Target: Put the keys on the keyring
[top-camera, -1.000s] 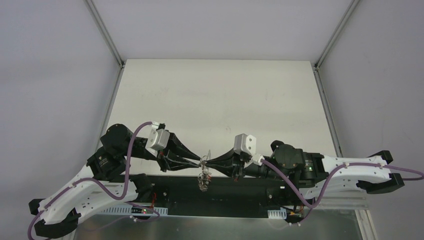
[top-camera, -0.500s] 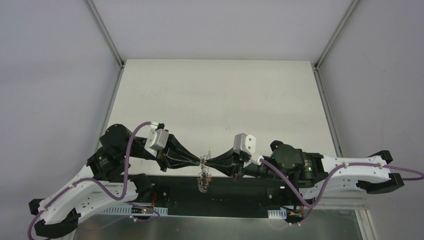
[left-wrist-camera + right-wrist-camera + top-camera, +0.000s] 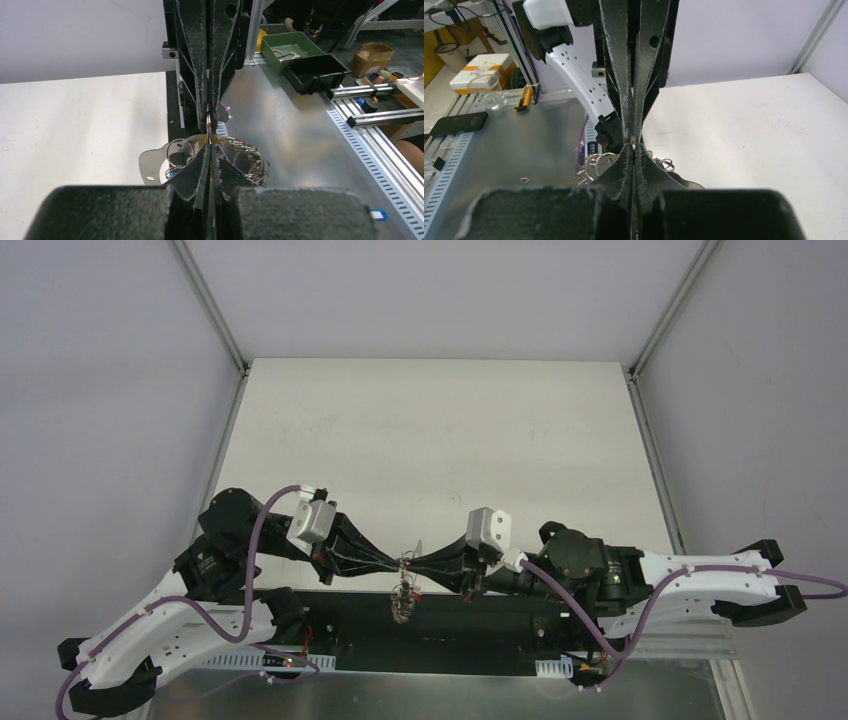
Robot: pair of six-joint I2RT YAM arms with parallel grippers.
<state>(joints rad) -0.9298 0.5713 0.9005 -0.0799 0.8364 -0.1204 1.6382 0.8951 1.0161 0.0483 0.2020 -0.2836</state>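
My two grippers meet tip to tip above the table's near edge. The left gripper (image 3: 400,562) (image 3: 210,143) is shut on the keyring (image 3: 208,121), a thin silver loop seen edge-on between the two sets of tips. From the opposite side the right gripper (image 3: 416,562) (image 3: 632,146) is shut on the same loop. Below them hangs a cluster of small silver rings and keys (image 3: 404,602) (image 3: 250,161) (image 3: 593,165), with a flat silver tag (image 3: 150,167) beside it. Single keys cannot be told apart in the cluster.
The white table (image 3: 430,440) stretches away behind the grippers. A metal bench (image 3: 300,135) lies beneath the cluster. On it stand a green bin (image 3: 287,47) and a black bin (image 3: 315,72). A black flat device (image 3: 456,123) and a white box (image 3: 479,74) sit further off.
The left gripper's jaws have closed onto the loop. The hanging cluster has swung slightly to the left. The right gripper has stayed shut in place.
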